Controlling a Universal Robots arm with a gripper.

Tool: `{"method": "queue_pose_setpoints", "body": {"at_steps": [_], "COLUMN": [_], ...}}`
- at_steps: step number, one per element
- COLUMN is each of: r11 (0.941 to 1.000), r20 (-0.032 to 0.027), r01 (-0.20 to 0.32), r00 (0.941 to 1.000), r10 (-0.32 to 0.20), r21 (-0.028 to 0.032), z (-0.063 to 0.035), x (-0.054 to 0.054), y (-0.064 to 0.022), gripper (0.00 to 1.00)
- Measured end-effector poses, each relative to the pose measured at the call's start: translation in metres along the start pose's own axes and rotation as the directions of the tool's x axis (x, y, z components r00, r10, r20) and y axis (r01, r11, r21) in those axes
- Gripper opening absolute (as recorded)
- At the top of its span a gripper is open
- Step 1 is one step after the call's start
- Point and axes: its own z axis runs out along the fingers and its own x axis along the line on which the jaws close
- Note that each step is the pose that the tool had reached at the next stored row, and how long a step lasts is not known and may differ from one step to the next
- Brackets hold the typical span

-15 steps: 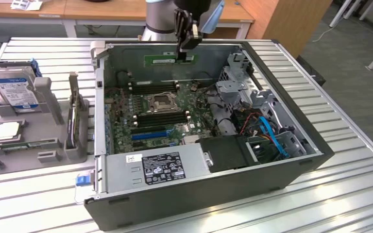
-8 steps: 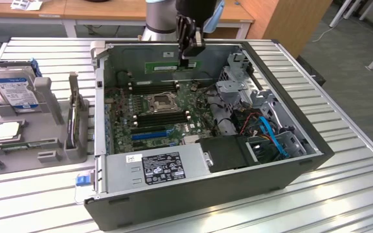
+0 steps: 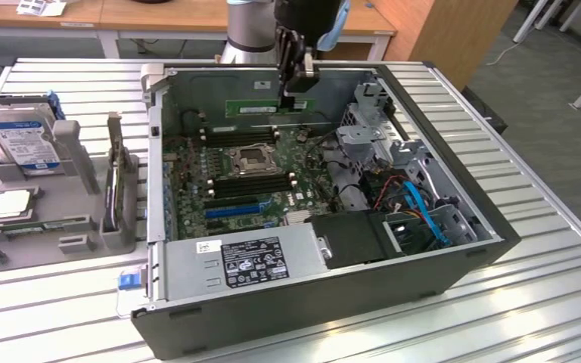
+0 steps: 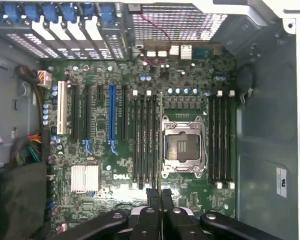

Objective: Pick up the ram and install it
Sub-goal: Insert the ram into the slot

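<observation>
Misalignment risk: black two-fingered gripper (image 3: pixel 298 89), clamped on long thin green ram stick (image 3: pixel 260 107), could jam it against black motherboard slots (image 4: pixel 141 140).

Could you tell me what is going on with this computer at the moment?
The robot's gripper is shut on the ram and holds the green stick on edge over the open computer case. In the wrist view, the stick runs parallel to the black memory slots, close beside the empty CPU socket. It looks raised above the slots, not yet seated. A hard drive stands in a grey holder at the exterior view's left.
</observation>
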Motion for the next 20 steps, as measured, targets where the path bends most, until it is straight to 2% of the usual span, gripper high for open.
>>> {"method": "queue_pose_setpoints", "body": {"at_steps": [6, 13, 15, 18, 20], "r11": [1.0000, 1.0000, 0.9999, 0.9999, 0.9999], "r20": [0.0010, 0.0009, 0.0000, -0.0063, -0.0075], "r01": [-0.008, -0.008, -0.011, -0.013, -0.013], "r00": [1.0000, 1.0000, 0.9999, 0.9999, 0.9999], "r10": [0.008, 0.008, 0.011, 0.013, 0.013], "r21": [0.0000, 0.0000, 0.0001, 0.0003, 0.0004], "z": [0.0004, 0.0129, 0.0168, 0.0227, 0.0265], "x": [0.000, 0.000, 0.000, 0.000, 0.000], "y": [0.0000, 0.0008, 0.0044, 0.0142, 0.0186], "gripper": [0.12, 0.12, 0.12, 0.12, 0.12]}}
